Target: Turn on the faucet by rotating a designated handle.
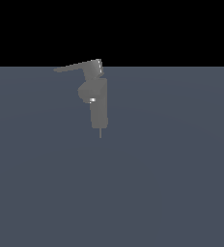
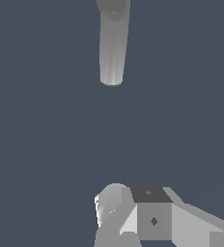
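No writing or label can be read on anything. The exterior view shows the faucet (image 1: 99,103) whole, standing on the blue-grey floor (image 1: 172,183), its handle (image 1: 77,67) jutting from the cap toward the exterior view's left; no arm appears there. In the wrist view the gripper (image 2: 152,219) is cut off at the frame edge, fingertips unseen, so its state cannot be told. The handle (image 2: 112,48) lies well ahead of it, apart.

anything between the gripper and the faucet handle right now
Nothing visible. In the wrist view only bare floor lies around the handle. The gripper itself is cut off at that view's edge, so its side of the path cannot be checked.
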Tool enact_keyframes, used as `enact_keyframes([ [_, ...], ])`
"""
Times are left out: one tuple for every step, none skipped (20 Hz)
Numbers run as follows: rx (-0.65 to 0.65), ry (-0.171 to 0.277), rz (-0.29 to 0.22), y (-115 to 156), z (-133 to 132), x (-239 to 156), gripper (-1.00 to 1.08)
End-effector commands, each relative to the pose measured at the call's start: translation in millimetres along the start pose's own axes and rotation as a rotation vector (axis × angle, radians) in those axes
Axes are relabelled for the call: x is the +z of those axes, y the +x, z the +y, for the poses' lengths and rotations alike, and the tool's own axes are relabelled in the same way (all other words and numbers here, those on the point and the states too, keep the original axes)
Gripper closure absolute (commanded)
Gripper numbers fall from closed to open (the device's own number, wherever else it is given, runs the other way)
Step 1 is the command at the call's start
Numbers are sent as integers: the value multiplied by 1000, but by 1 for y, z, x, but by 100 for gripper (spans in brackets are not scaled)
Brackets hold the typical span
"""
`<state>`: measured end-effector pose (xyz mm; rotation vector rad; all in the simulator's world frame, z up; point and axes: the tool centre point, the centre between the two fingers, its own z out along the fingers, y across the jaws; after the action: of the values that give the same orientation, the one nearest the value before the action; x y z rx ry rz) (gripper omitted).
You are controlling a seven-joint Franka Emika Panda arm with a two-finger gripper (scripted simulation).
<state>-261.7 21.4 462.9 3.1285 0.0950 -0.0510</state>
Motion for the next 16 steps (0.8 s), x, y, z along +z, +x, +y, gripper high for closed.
enact_keyframes([
  [0,0,0,0,0,0,108],
  [0,0,0,0,0,0,108],
  [2,1,0,1,0,0,108],
  [4,1,0,1,0,0,108],
  [8,3,-1,2,0,-1,108],
  [12,5,-1,4,-1,-1,108],
  [18,7,-2,5,-1,-2,108],
  [25,9,-3,7,-1,-2,108],
  [33,12,-4,9,-2,-3,108],
  [41,15,-5,11,-2,-4,108],
  [51,19,-7,14,-3,-4,108],
  [61,22,-8,17,-3,-5,108],
  [73,26,-10,20,-4,-6,108],
  [85,30,-12,23,-4,-7,108],
  [99,35,-14,27,-5,-8,108],
  [114,39,-17,31,-6,-9,108],
])
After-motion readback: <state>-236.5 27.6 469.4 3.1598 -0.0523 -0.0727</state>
